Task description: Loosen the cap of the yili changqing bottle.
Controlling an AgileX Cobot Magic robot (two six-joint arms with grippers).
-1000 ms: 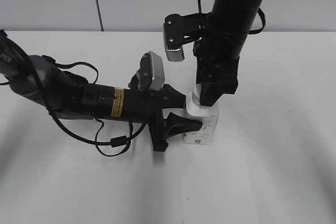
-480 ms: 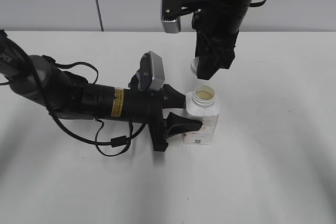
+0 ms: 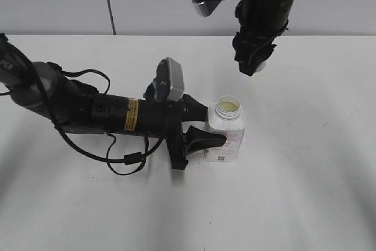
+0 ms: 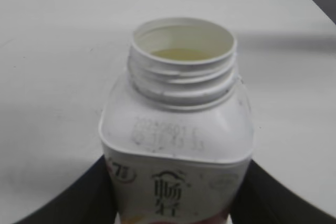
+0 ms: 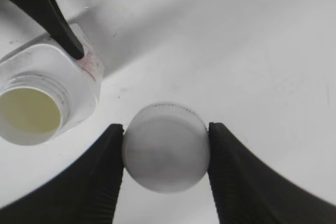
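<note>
The yili changqing bottle [image 3: 225, 136] stands upright on the white table with its threaded neck open and pale liquid inside. It fills the left wrist view [image 4: 178, 145] and shows at the left of the right wrist view [image 5: 42, 100]. My left gripper [image 3: 207, 129] is shut on the bottle's body from the left, a black finger on each side [image 4: 273, 195]. My right gripper [image 3: 251, 66] hangs well above the table, up and to the right of the bottle, shut on the cap [image 5: 165, 148]. In the exterior view only a sliver of the cap [image 3: 261, 64] shows.
The left arm [image 3: 88, 110] lies low across the table's left half with a looped cable [image 3: 126, 160] beside it. The right arm [image 3: 267, 4] comes down from the top. A grey wall stands behind the white table [image 3: 305, 192].
The cap was on the bottle's neck one second ago. My right gripper has lifted it off and carried it up and to the right. The bottle and left gripper have stayed still.
</note>
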